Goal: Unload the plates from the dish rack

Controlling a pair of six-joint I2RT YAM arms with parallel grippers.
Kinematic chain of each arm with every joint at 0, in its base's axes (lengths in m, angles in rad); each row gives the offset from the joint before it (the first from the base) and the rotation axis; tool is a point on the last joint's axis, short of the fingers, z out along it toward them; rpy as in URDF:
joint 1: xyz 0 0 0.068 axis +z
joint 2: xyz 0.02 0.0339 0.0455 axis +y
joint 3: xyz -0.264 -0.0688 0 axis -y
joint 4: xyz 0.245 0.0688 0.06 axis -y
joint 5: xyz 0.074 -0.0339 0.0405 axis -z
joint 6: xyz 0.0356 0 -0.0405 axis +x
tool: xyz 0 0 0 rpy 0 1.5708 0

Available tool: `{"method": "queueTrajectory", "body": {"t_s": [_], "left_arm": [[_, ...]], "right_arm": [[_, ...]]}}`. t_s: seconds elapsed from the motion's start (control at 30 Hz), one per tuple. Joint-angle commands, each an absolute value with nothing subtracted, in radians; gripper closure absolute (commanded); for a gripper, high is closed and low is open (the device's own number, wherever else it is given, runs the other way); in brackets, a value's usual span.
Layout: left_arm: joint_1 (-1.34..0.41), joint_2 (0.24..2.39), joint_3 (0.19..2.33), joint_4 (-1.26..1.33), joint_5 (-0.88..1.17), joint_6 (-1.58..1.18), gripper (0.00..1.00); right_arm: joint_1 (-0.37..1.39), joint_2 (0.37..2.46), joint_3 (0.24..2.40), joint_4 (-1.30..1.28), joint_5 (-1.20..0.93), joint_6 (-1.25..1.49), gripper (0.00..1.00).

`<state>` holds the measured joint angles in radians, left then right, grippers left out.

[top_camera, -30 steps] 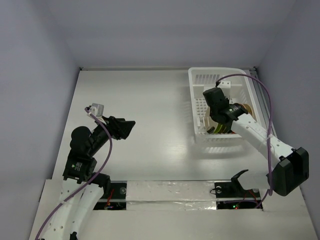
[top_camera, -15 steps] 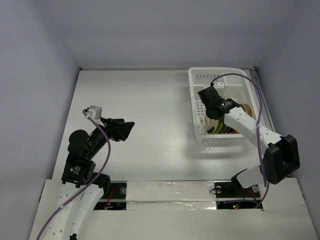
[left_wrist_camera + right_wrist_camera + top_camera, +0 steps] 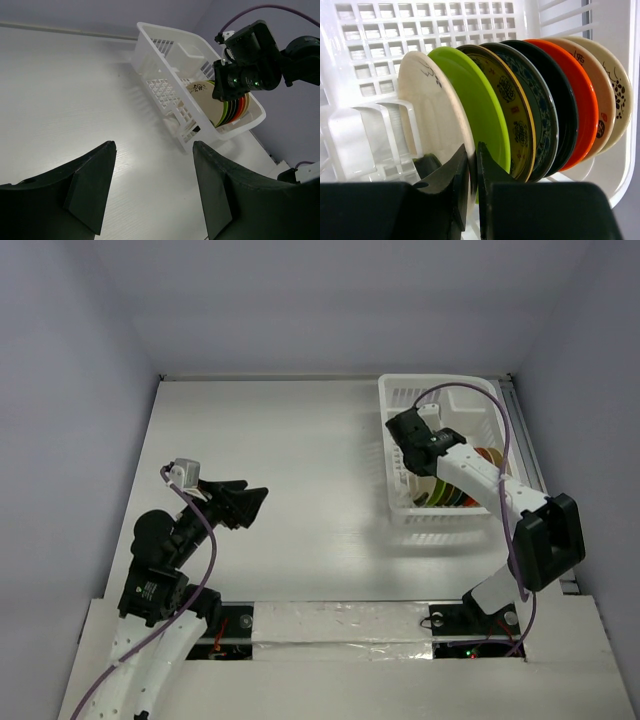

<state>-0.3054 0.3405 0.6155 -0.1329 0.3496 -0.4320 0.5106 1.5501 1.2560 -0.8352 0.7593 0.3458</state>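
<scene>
Pinching the front cream plate (image 3: pixel 432 110) by its rim, right gripper (image 3: pixel 471 175) nearly closed; left gripper (image 3: pixel 152 150) spread wide, empty, at 9 o'clock from the rack (image 3: pixel 400 400). Eight plates (image 3: pixel 520 115), one rack.

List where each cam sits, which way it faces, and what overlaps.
Top external: above and behind the bases, looking down on table; left arm and right arm show.
Left wrist: faces across the table toward dish rack; open left claw frames the bottom.
Right wrist: above the rack, facing plates; right claw pinches front cream plate.
Shared: all three see the plates.
</scene>
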Motion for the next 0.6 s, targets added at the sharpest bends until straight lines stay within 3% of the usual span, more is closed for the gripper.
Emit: {"method": "queueTrajectory", "body": {"t_s": [0.0, 0.3, 0.57], "left_arm": [[-0.318, 0.327, 0.629, -0.107, 0.334, -0.423, 0.40], [-0.327, 0.324, 0.627, -0.115, 0.307, -0.431, 0.41], [-0.327, 0.331, 0.627, -0.120, 0.301, -0.434, 0.41]], "right_arm": [[0.520, 1.562, 1.310, -0.874, 0.847, 0.342, 0.91], [0.561, 1.539, 1.388, -0.939, 0.896, 0.325, 1.00], [0.609, 1.543, 1.439, -0.991, 0.959, 0.319, 1.00]]}}
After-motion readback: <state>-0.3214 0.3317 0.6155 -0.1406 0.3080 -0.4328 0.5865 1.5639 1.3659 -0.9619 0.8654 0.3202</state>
